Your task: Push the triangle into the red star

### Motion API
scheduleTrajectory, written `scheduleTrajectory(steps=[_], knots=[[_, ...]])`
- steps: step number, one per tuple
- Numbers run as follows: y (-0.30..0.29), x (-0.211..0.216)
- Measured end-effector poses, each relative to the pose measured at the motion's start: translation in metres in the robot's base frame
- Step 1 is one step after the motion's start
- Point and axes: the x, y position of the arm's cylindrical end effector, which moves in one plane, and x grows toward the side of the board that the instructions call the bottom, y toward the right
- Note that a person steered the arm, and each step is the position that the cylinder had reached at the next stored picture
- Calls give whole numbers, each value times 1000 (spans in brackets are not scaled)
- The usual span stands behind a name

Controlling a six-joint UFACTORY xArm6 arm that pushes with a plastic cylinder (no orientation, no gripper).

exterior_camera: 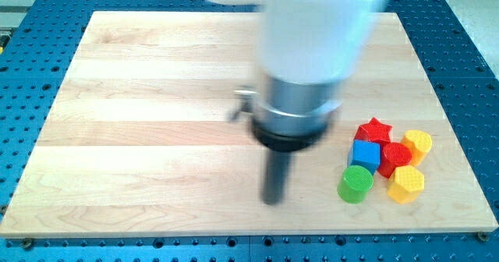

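No triangle visible (possibly hidden). My tip (273,200) is moving at lower centre, left of green cylinder (355,184); red star (375,130) untouched. No claw fitted.

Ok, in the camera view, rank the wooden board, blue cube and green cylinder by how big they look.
1. wooden board, by far the largest.
2-3. blue cube and green cylinder: they look about alike, so I won't rank them.

Six blocks in all: one red star (376,129), one blue cube (366,154), one red block (397,156), one green cylinder (355,183) and two yellow blocks (418,143) (406,183).
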Motion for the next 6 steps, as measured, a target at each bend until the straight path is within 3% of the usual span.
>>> scheduleTrajectory(steps=[1,2,4,5,6], knots=[[-36,-108],[-52,-173],[104,-133],[39,-177],[125,-194]])
